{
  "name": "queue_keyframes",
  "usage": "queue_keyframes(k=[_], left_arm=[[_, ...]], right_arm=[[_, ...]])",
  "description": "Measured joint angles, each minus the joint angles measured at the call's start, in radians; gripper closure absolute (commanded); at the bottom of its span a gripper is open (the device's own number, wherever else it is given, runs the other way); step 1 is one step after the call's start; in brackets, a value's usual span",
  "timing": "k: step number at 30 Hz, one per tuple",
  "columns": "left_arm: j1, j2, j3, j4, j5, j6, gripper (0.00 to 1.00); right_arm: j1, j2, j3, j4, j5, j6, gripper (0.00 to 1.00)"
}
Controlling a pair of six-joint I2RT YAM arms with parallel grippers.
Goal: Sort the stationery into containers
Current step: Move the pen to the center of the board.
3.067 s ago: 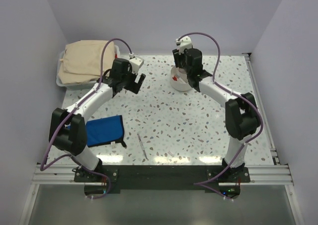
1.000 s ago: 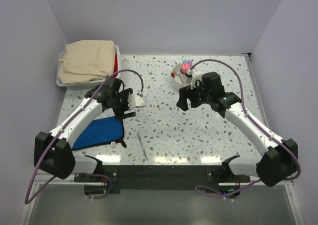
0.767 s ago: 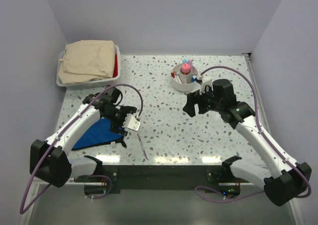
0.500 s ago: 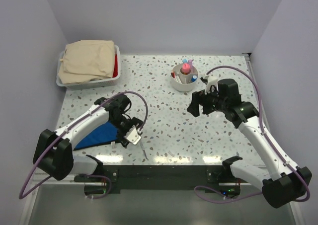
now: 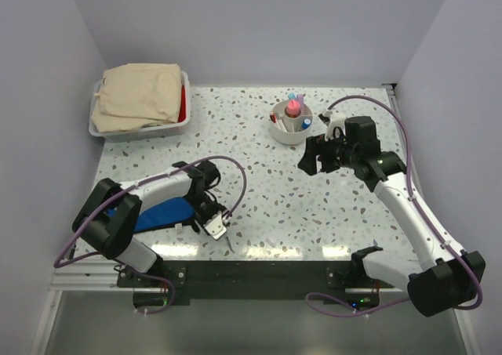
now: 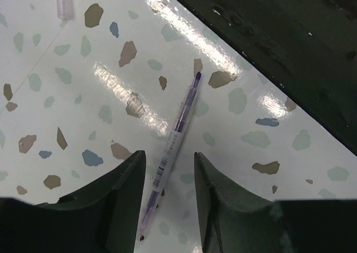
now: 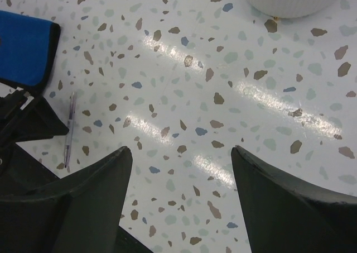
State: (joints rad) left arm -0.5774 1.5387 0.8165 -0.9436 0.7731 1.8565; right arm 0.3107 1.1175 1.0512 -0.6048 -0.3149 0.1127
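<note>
I'm watching the left hand (image 6: 167, 156) hanging unclenched astride the slim pen (image 6: 179, 125), which lies flat on the counter (image 6: 67, 85) near its front edge. I'm worrying that, slanted as it is, it pivots or rolls free if one finger meets it first. The right hand (image 7: 179, 150) is hanging released and empty.

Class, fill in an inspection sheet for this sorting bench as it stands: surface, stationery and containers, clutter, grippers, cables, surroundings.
Surface: speckled table, glare patches near the front edge.
Job's things: one pen lies loose on the table; white cup holds several items upright; white bin sits at the back left.
Clutter: blue pouch lies left of the pen; beige cloth fills the bin.
Grippers: left gripper has its jaws apart astride the pen, not gripping; right gripper is open and empty, near the cup.
Cables: purple cables loop free along both arms.
Surroundings: plain walls; nothing else seen.
</note>
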Motion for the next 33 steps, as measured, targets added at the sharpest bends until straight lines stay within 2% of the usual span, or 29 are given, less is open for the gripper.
queue_keyframes(k=[6, 12, 18, 22, 24, 28, 31, 33], left_arm=[[-0.071, 0.007, -0.033, 0.111, -0.02, -0.077, 0.61], [-0.1, 0.08, 0.013, 0.095, -0.068, -0.14, 0.68], [-0.107, 0.09, 0.025, 0.09, -0.093, -0.2, 0.83], [-0.112, 0.171, 0.116, 0.093, -0.078, -0.327, 0.88], [-0.113, 0.244, 0.203, 0.121, -0.06, -0.441, 0.9], [-0.113, 0.354, 0.35, 0.207, -0.048, -0.613, 0.92], [-0.112, 0.413, 0.426, 0.299, -0.053, -0.726, 0.87], [-0.112, 0.45, 0.472, 0.334, -0.049, -0.795, 0.79]], right_arm=[[-0.004, 0.008, 0.0, 0.014, -0.016, 0.0, 0.25], [-0.004, 0.009, 0.0, 0.024, -0.027, 0.005, 0.26], [-0.004, 0.009, 0.0, 0.03, -0.032, 0.007, 0.28], [-0.004, 0.009, 0.0, 0.03, -0.027, -0.001, 0.27], [-0.004, 0.009, 0.0, 0.029, -0.016, -0.01, 0.27], [-0.004, 0.009, 0.0, 0.026, -0.009, -0.066, 0.28], [-0.004, 0.009, 0.0, 0.015, -0.025, -0.16, 0.27], [-0.004, 0.008, -0.007, 0.002, -0.048, -0.239, 0.26]])
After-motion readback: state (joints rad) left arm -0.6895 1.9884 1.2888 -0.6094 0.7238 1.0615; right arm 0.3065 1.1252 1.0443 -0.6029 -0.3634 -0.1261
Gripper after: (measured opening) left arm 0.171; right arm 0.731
